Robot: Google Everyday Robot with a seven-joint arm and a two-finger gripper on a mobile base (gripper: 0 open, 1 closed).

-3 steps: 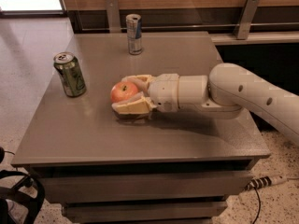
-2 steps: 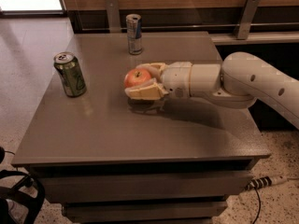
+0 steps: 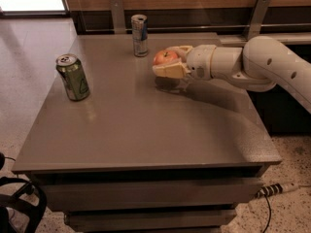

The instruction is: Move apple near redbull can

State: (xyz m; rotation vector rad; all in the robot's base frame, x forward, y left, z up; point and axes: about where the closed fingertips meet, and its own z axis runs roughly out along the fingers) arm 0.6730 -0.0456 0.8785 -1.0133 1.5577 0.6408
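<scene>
Apple [image 3: 165, 57], red-orange with a yellowish blush, sits gripped between the cream fingers [image 3: 171, 71] of the gripper [image 3: 164, 60], which reaches in from the right over the far half of the grey tabletop [image 3: 146, 135] on a white arm [image 3: 265, 62]. The redbull can [image 3: 140, 35], silver and blue, stands upright near the far edge, just left of the apple and apart from it; its lettering cannot be read. A green can [image 3: 73, 76] with a pale triangular mark stands well apart at the left edge, its wording also illegible. Nothing lies between the apple and the redbull can. Two metal brackets [image 3: 116, 13] rise behind the tabletop, and a cable [image 3: 274, 191] trails on the speckled floor [image 3: 29, 57] at near right.
</scene>
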